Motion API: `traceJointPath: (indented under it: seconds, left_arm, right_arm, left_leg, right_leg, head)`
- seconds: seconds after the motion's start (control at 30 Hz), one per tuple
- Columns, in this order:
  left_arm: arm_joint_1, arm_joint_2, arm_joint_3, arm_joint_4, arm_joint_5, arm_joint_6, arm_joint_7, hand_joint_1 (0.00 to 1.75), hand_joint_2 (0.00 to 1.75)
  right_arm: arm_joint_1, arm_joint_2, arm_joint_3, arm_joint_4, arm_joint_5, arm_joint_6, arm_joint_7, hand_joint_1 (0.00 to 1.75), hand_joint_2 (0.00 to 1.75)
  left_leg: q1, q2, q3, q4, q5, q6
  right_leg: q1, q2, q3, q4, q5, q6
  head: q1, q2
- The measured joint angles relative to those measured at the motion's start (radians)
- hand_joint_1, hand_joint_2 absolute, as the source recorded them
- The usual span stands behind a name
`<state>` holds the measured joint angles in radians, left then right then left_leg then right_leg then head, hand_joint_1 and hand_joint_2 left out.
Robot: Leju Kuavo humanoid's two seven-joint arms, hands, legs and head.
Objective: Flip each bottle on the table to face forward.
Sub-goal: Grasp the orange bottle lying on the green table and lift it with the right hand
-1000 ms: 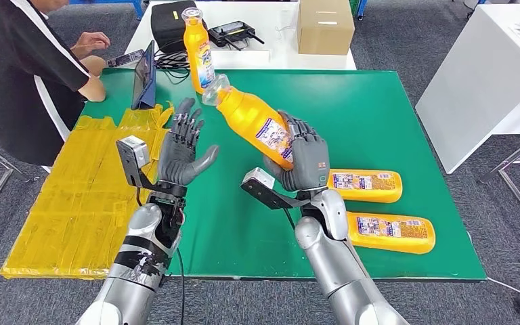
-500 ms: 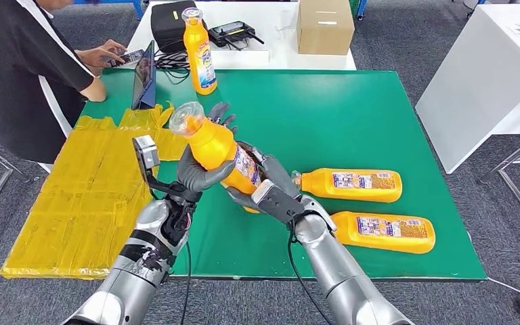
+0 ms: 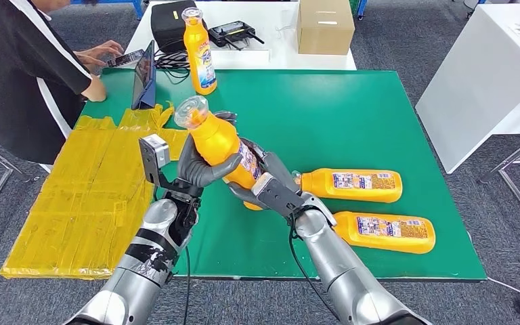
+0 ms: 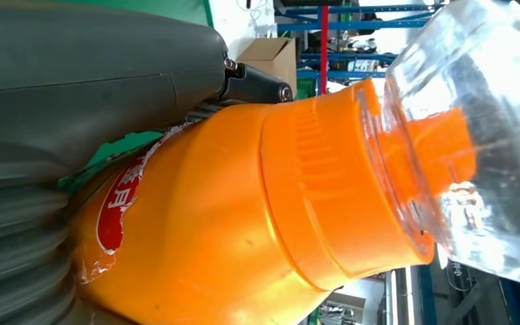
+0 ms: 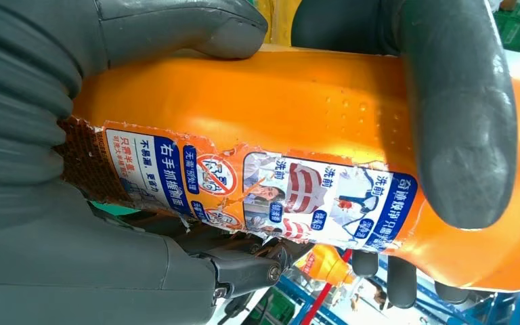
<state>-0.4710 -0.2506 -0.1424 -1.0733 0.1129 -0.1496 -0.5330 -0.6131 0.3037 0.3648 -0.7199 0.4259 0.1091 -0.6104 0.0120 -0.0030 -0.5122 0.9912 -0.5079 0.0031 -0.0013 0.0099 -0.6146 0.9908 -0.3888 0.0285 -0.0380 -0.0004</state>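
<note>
1. The held bottle (image 3: 222, 150), orange with a clear cap, is off the green worktop (image 3: 379, 115) above its near-left part, tilted with the cap up and toward the left edge.
2. The left hand (image 3: 200, 166) wraps its fingers (image 3: 218, 169) around the bottle's upper body; the left wrist view shows a finger lying along the shoulder below the cap.
3. The right hand (image 3: 267, 183) grasps the lower body of the same bottle; in the right wrist view its fingers (image 5: 457, 115) and thumb press on the orange plastic on either side of the torn label.
4. Two more orange bottles lie flat on the near-right part of the worktop: the farther lying bottle (image 3: 352, 185) just beside the right hand, and the nearer lying bottle (image 3: 386, 232) close to the front edge.
5. An upright bottle (image 3: 199, 54) stands at the far-left corner, near the back edge.
6. A tablet (image 3: 145, 76) is propped at the left edge, with a yellow sheet (image 3: 88, 189) hanging over that side.
7. A person (image 3: 20, 74) stands at the far-left corner, hands over a phone.
8. The broad middle and far-right stretch of green surface is open, well apart from both hands.
9. A cardboard box (image 3: 325, 26) sits on the white table beyond the back edge.
</note>
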Motion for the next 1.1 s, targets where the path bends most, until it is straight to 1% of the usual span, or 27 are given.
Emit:
traceJointPath:
  seconds: [0.2, 0.23, 0.33, 0.37, 0.47, 0.73, 0.77, 0.87, 0.9, 0.97, 1.1]
  left_arm:
    - [0.0, -0.005, 0.001, -0.003, -0.013, 0.032, -0.006, 1.75, 1.75]
    - [0.001, -0.007, 0.001, -0.006, -0.02, 0.042, -0.009, 1.75, 1.75]
    - [0.004, -0.014, 0.0, -0.016, -0.041, 0.074, -0.012, 1.75, 1.75]
    - [0.005, -0.016, 0.0, -0.02, -0.046, 0.083, -0.013, 1.75, 1.75]
    - [0.008, -0.019, 0.001, -0.027, -0.056, 0.097, -0.013, 1.75, 1.75]
    - [0.005, -0.019, 0.009, -0.031, -0.078, 0.123, -0.015, 1.75, 1.75]
    - [0.004, -0.019, 0.01, -0.031, -0.106, 0.148, -0.022, 1.75, 1.75]
    - [-0.007, -0.018, 0.008, -0.034, -0.223, 0.288, -0.047, 1.75, 1.75]
    - [-0.013, -0.017, 0.01, -0.034, -0.245, 0.322, -0.05, 1.75, 1.75]
    - [-0.023, -0.015, 0.013, -0.035, -0.262, 0.344, -0.052, 1.75, 1.75]
    - [-0.027, -0.015, 0.015, -0.036, -0.271, 0.348, -0.053, 1.75, 1.75]
  right_arm:
    - [-0.001, 0.0, 0.006, 0.004, -0.004, -0.006, 0.0, 1.75, 1.75]
    - [-0.001, 0.0, 0.008, 0.004, -0.005, -0.008, 0.0, 1.7, 1.75]
    - [-0.001, 0.0, 0.011, 0.004, -0.008, -0.017, 0.001, 1.16, 1.75]
    - [-0.001, 0.0, 0.012, 0.004, -0.008, -0.02, 0.001, 0.79, 1.75]
    - [-0.001, 0.0, 0.014, 0.004, -0.008, -0.023, 0.002, 0.02, 1.75]
    - [0.002, 0.0, 0.019, -0.006, -0.033, -0.04, 0.01, 0.0, 1.75]
    - [0.002, 0.0, 0.019, -0.01, -0.037, -0.041, 0.014, 0.0, 1.75]
    - [0.006, 0.0, 0.019, -0.022, -0.043, -0.042, 0.018, 0.0, 1.75]
    - [0.008, -0.001, 0.019, -0.025, -0.045, -0.042, 0.018, 0.0, 1.75]
    - [0.012, -0.002, 0.019, -0.032, -0.046, -0.042, 0.018, 0.0, 1.75]
    - [0.014, -0.002, 0.019, -0.038, -0.047, -0.042, 0.018, 0.0, 1.75]
  left_leg:
    - [0.0, 0.0, 0.0, 0.0, 0.0, 0.0]
    - [0.0, 0.0, 0.0, 0.0, 0.0, 0.0]
    - [0.0, 0.0, 0.0, 0.0, 0.0, 0.0]
    - [0.0, 0.0, 0.0, 0.0, 0.0, 0.0]
    - [0.0, 0.0, 0.0, 0.0, 0.0, 0.0]
    - [0.0, 0.0, 0.0, 0.0, 0.0, 0.0]
    - [0.0, 0.0, 0.0, 0.0, 0.0, 0.0]
    - [0.0, 0.001, 0.0, 0.0, 0.0, 0.0]
    - [0.0, 0.001, 0.0, 0.0, 0.0, 0.0]
    - [0.0, 0.0, 0.0, 0.0, 0.0, 0.0]
    - [0.0, 0.0, 0.0, 0.0, 0.0, 0.0]
  right_leg:
    - [0.0, 0.0, 0.0, 0.0, 0.0, 0.0]
    - [0.0, 0.0, 0.0, 0.0, 0.0, 0.0]
    - [0.0, 0.0, 0.0, 0.0, 0.0, 0.0]
    - [0.0, 0.0, 0.0, 0.0, 0.0, 0.0]
    - [0.0, 0.0, 0.0, 0.0, 0.0, 0.0]
    - [0.0, 0.0, 0.0, 0.0, 0.0, 0.0]
    - [0.0, 0.0, 0.0, 0.0, 0.0, 0.0]
    - [0.0, 0.0, 0.0, 0.0, 0.0, 0.0]
    - [0.0, 0.0, 0.0, 0.0, 0.0, 0.0]
    - [0.0, 0.0, 0.0, 0.0, 0.0, 0.0]
    - [0.0, 0.0, 0.0, 0.0, 0.0, 0.0]
  head:
    - [0.0, 0.0]
    - [0.0, 0.0]
    - [0.0, 0.0]
    - [0.0, 0.0]
    - [0.0, 0.0]
    - [0.0, 0.0]
    - [0.0, 0.0]
    - [0.0, 0.0]
    - [0.0, 0.0]
    - [0.0, 0.0]
    - [0.0, 0.0]
